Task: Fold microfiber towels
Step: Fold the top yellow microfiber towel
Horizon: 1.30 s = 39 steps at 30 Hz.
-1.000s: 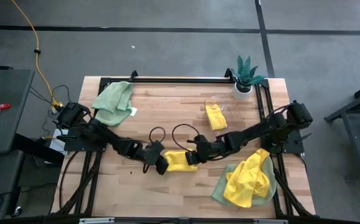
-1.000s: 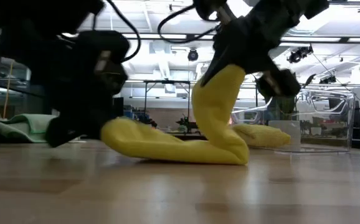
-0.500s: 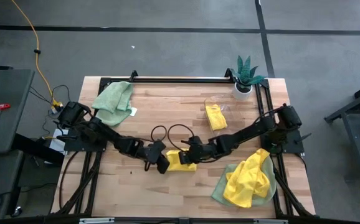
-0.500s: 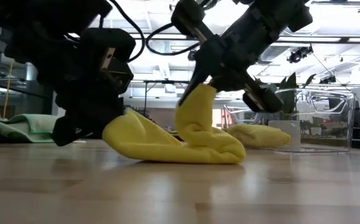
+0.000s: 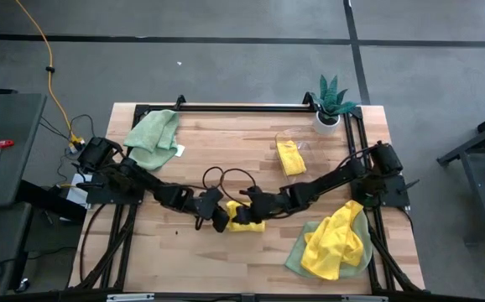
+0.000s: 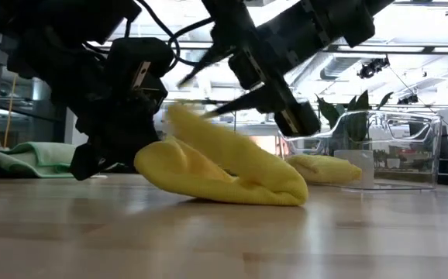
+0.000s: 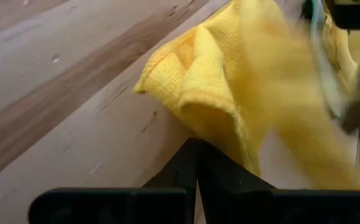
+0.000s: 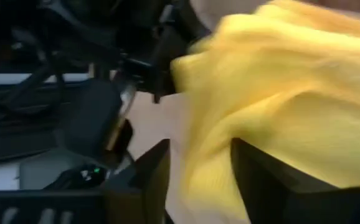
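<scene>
Wood table (image 5: 251,260), yellow towel (image 5: 244,218) mid-table, both grippers there

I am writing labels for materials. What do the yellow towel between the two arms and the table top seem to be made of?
Yellow towel: soft woven cloth, matte; a fine waffle-like texture and limp folds show, probably microfiber. Table top: pale wood, smooth, slightly glossy; plank seams and grain lines show.
</scene>
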Tool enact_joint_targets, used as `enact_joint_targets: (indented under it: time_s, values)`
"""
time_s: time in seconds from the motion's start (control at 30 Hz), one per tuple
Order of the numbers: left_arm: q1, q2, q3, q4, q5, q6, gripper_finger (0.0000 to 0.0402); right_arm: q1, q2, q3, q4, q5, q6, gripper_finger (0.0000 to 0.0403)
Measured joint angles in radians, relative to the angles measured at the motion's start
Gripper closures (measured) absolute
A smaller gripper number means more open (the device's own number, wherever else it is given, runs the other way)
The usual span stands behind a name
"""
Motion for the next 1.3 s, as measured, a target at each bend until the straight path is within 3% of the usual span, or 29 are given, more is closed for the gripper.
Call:
enact_joint_targets:
  time_s: [0.13, 0.3, 0.6, 0.83, 0.97, 1.17, 1.3]
  values:
    - [0.000, 0.000, 0.000, -0.002, -0.004, 0.002, 0.0401, -0.017, -0.002, 0.002, 0.053, -0.057, -0.007, 0.0204]
    - [0.000, -0.003, 0.000, -0.001, -0.004, 0.044, 0.0401, -0.035, -0.021, 0.000, 0.036, -0.089, -0.111, 0.0198]
    - [0.001, -0.060, 0.000, -0.080, 0.025, 0.211, 0.0401, -0.036, -0.116, 0.000, -0.203, -0.078, -0.390, 0.0198]
    - [0.014, -0.170, 0.000, -0.107, 0.020, 0.427, 0.0401, 0.010, -0.089, 0.000, -0.326, -0.022, -0.538, 0.0205]
    - [0.026, -0.203, 0.005, -0.087, 0.009, 0.471, 0.0401, 0.046, -0.080, 0.000, -0.411, 0.096, -0.564, 0.0246]
    - [0.035, -0.150, 0.071, -0.014, 0.056, 0.553, 0.0402, 0.081, -0.073, 0.000, -0.463, 0.205, -0.603, 0.0381]
    - [0.035, -0.030, 0.166, -0.026, 0.119, 0.670, 0.0402, 0.092, -0.063, -0.001, -0.421, 0.218, -0.619, 0.0385]
